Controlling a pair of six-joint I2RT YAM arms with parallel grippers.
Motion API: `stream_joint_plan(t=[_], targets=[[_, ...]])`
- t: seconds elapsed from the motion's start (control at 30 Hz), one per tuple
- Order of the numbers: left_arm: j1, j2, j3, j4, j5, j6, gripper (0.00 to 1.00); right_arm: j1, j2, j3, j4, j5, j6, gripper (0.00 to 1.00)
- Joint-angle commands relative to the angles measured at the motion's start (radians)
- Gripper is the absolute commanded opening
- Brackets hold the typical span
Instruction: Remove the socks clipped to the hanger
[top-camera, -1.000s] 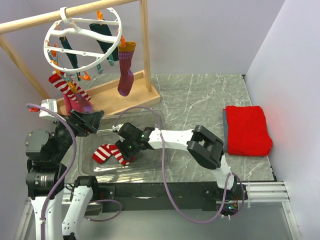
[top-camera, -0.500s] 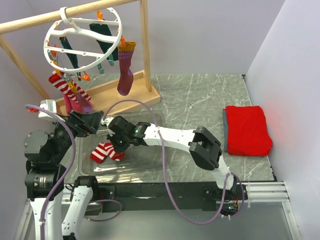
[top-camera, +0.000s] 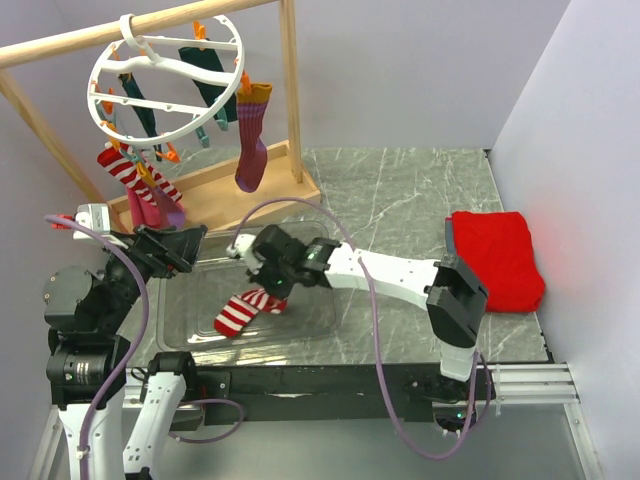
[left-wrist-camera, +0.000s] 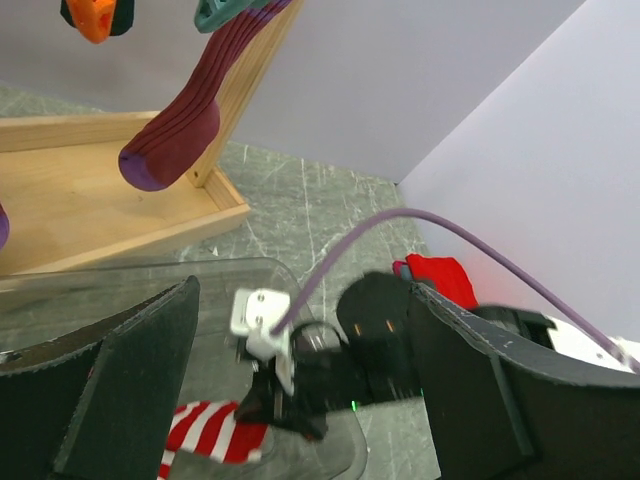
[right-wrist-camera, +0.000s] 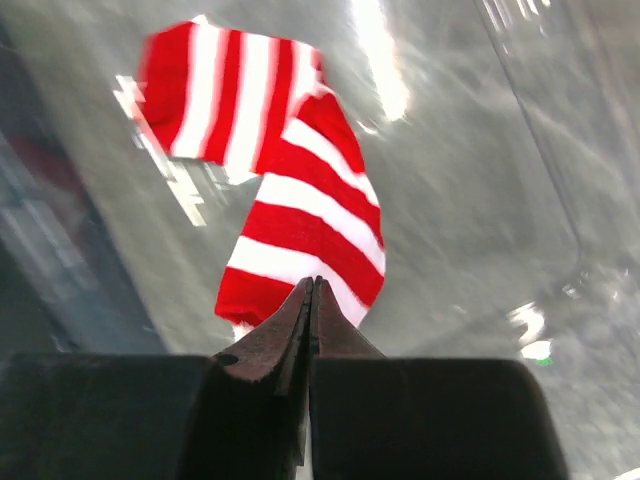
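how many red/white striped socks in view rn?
2. One striped sock hangs clipped at the hanger's lower left. The second striped sock is over the clear tray, its end at the right gripper's shut fingers. Others may be hidden.

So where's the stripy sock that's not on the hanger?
In the top view, the striped sock is over the clear tray at the table's front left, one end pinched by the right gripper.
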Motion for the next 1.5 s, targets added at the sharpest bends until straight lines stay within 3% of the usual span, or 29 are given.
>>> stream_joint_plan(t=[0.0,0.03,0.07,0.1,0.13,0.23,0.3,0.37,0.5,0.7,1.0,1.13,1.3,1.47], targets=[[0.001,-0.006,0.021,0.011,0.025,0.009,0.89,-0.16,-0.033,-0.083,0.003,-0.132,-0.06,0.0],[0.001,-0.006,0.024,0.009,0.021,0.013,0.89,-0.177,-0.039,-0.109,0.058,-0.142,-0.054,0.02],[0.003,-0.007,0.027,0.006,0.014,0.014,0.89,-0.19,-0.05,-0.131,0.073,-0.099,-0.054,0.11],[0.0,-0.007,0.03,0.003,0.01,0.017,0.89,-0.2,-0.058,-0.16,0.083,-0.055,-0.061,0.26],[0.001,-0.007,0.03,0.0,0.001,0.02,0.89,-0.202,-0.067,-0.172,0.108,0.023,-0.058,0.52],[0.001,-0.007,0.028,-0.021,-0.054,0.029,0.9,-0.211,-0.085,-0.133,0.052,0.261,-0.033,0.57],[0.001,-0.007,0.022,-0.032,-0.171,0.022,0.91,-0.205,-0.128,-0.107,0.034,0.352,-0.003,0.64],[0.001,-0.003,-0.001,-0.032,-0.293,0.007,0.89,-0.176,-0.207,-0.116,0.072,0.373,0.041,0.73],[0.001,0.048,-0.021,-0.009,-0.393,-0.023,0.85,-0.167,-0.326,-0.182,0.195,0.23,0.162,0.84],[0.001,0.158,-0.012,0.097,-0.467,-0.009,0.81,-0.15,-0.357,-0.236,0.382,0.088,0.264,0.89],[0.003,0.252,0.116,0.052,-0.489,0.008,0.89,-0.139,-0.242,-0.145,0.561,-0.037,0.213,0.99],[0.001,0.2,0.194,0.023,-0.542,0.005,0.91,-0.139,-0.093,-0.076,0.784,-0.11,0.218,1.0],[0.001,0.253,0.333,-0.072,-0.599,0.026,0.91,-0.132,0.079,0.04,1.06,-0.124,0.198,1.0],[0.001,0.26,0.383,-0.075,-0.664,0.031,0.93,-0.121,0.27,0.231,1.151,-0.11,0.205,1.0]])
